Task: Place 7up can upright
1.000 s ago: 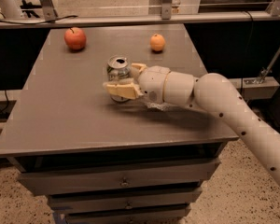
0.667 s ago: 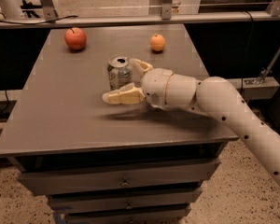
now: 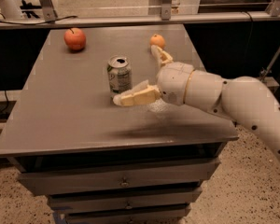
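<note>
Starting nearest, well in front of the can (image 3: 119,76) and lower, flat grey drawers (image 3: 121,181) with small knobs are stacked under the table (image 3: 60,111); speckled floor (image 3: 9,195) shows on both sides of them; the table top is a smooth, matt grey slab with a faint sheen, and the arm's soft shadow lies on it in front of the can.

From the right of the can a thick arm (image 3: 233,97) of glossy white, rounded shells reaches in over the table's right edge, ending in a ball-like wrist; the gripper (image 3: 135,74) sits just right of the can, low over the table; its jaws are released and spread wide, holding nothing; its fingers (image 3: 136,96) are pale cream and blocky, one lying across in front of the can's base with its tip just below it, the other pointing away behind and to the right; whether the near tip touches the can I cannot tell.

The can stands upright and free on the table, a little behind the middle; it is a short silver cylinder with green markings and a shiny, opened metal top.

Behind and left of the can rests a round red apple (image 3: 75,38) with a stem dimple; behind and right, a smaller smooth orange (image 3: 157,41), close to the far finger; both sit near the back edge, well apart from each other.

Beyond the can a pale metal rail (image 3: 130,20) runs across on upright posts.
</note>
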Robot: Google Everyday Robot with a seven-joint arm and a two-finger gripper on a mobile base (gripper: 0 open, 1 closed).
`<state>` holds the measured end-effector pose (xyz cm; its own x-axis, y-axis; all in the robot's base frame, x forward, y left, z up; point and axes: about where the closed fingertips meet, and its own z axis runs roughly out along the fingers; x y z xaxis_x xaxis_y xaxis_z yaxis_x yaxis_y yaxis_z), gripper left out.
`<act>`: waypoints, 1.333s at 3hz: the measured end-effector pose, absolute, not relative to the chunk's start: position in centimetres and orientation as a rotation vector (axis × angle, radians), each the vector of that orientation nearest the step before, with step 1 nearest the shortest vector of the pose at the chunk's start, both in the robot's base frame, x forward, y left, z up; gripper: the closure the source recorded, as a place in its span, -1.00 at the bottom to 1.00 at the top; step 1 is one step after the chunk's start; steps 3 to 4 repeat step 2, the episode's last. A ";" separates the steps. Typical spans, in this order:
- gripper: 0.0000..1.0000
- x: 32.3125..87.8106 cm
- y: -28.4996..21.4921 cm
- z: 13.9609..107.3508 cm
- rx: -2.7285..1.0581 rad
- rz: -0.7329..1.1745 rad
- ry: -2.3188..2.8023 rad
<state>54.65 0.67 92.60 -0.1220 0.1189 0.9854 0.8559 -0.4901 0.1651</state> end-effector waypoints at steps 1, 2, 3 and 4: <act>-1.00 50.6 -2.7 97.4 -1.543 -1.773 -1.108; -1.00 49.8 -5.3 98.3 -1.576 -1.816 -1.071; -1.00 49.8 -5.3 98.3 -1.576 -1.816 -1.071; -1.00 49.8 -5.3 98.3 -1.576 -1.816 -1.071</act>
